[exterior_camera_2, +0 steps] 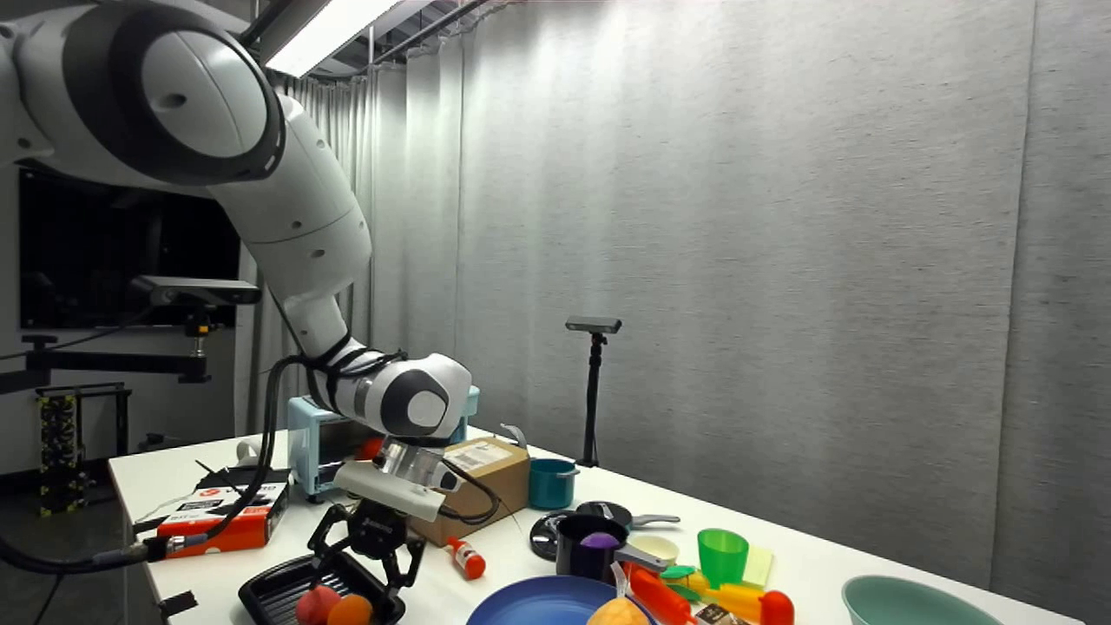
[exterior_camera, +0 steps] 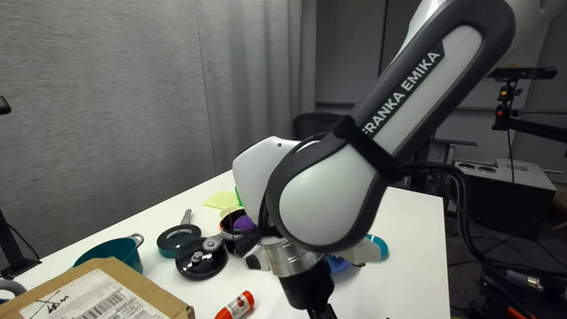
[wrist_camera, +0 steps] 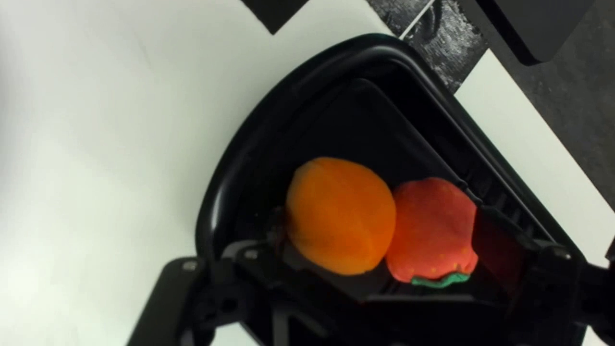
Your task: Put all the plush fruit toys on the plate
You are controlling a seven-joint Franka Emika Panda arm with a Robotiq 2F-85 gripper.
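One red plush strawberry [exterior_camera_2: 316,605] and, touching it on the right, one plush orange [exterior_camera_2: 351,611] lie inside a black tray [exterior_camera_2: 267,592], towards the left in an exterior view. Above the tray hangs the gripper [exterior_camera_2: 359,580], its jaws spread wide with nothing between them held. The step in hand looks to be picking up one of these two. The next move probably calls for centring on a single toy, going lower, closing without nudging its neighbour, then lifting clear of the tray wall and carrying it rightward to the blue plate [exterior_camera_2: 521,599]. There a knobbly pale-orange piece [exterior_camera_2: 618,613] overlaps the edge; whether it rests on the plate or in front of it cannot be told.

By material, again from the left: the box [exterior_camera_2: 224,519] is printed card, square-cornered. The tray has a glossy, rounded rim. In the wrist view the orange is a smooth, plump ball that may squash or roll; the strawberry is matte cloth, boxy with soft corners and a green trim; a dark red patch [wrist_camera: 499,254] beside it is too shaded to name. Farther right, the plate is flat and round, the cup [exterior_camera_2: 722,558] see-through green, the bowl [exterior_camera_2: 911,601] pale green and curved.
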